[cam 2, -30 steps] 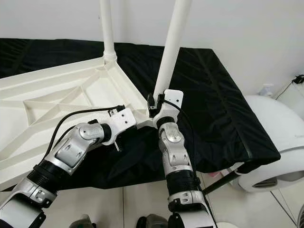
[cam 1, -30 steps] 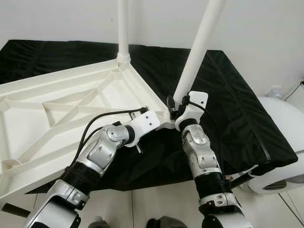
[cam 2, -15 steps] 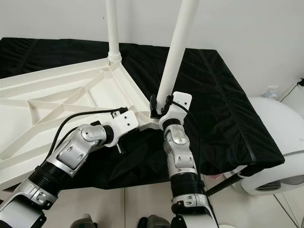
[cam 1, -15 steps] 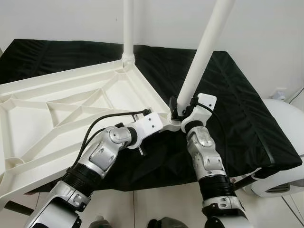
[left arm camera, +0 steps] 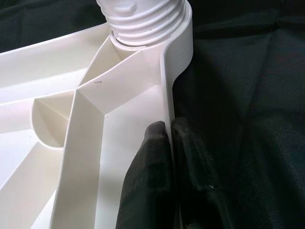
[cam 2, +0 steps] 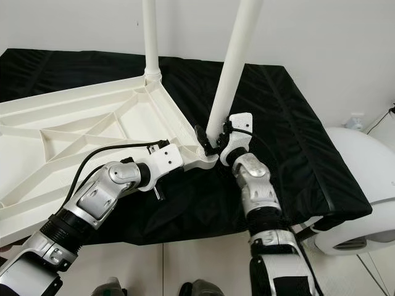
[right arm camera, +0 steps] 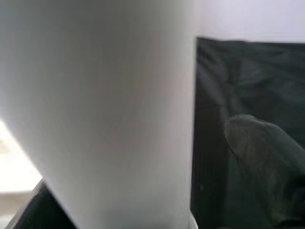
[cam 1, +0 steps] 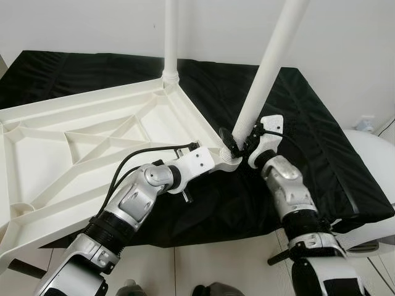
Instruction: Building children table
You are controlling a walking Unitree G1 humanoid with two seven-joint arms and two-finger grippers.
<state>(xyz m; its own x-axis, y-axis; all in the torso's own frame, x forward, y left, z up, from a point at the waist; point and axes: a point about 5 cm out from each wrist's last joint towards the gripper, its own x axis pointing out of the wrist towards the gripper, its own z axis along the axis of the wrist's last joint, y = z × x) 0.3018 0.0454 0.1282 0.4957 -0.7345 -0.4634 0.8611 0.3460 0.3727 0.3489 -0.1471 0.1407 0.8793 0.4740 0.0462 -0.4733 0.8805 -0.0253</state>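
Note:
The white table top (cam 1: 62, 123) lies upside down on a black cloth (cam 1: 308, 123). One white leg (cam 1: 171, 37) stands at its far corner. A second leg (cam 1: 268, 68) leans up from the threaded socket (left arm camera: 143, 19) at the near right corner. My left gripper (left arm camera: 169, 138) is shut on the table's rim (left arm camera: 167, 86) just beside that socket, one finger on each side of the wall. My right gripper (cam 1: 237, 140) sits at the base of the near leg (right arm camera: 95, 109). One finger (right arm camera: 267, 167) stands a little apart from the leg, and the other is hidden behind it.
The cloth-covered surface ends at a front edge just below my arms, with pale tiled floor (cam 1: 216, 265) beneath. A rounded white object (cam 1: 376, 154) stands at the right, beside the cloth's corner. A white wall (cam 1: 92, 24) closes the back.
My right forearm has swung out to the right around the base of the near leg. The left gripper keeps its hold on the rim. The camera has shifted slightly.

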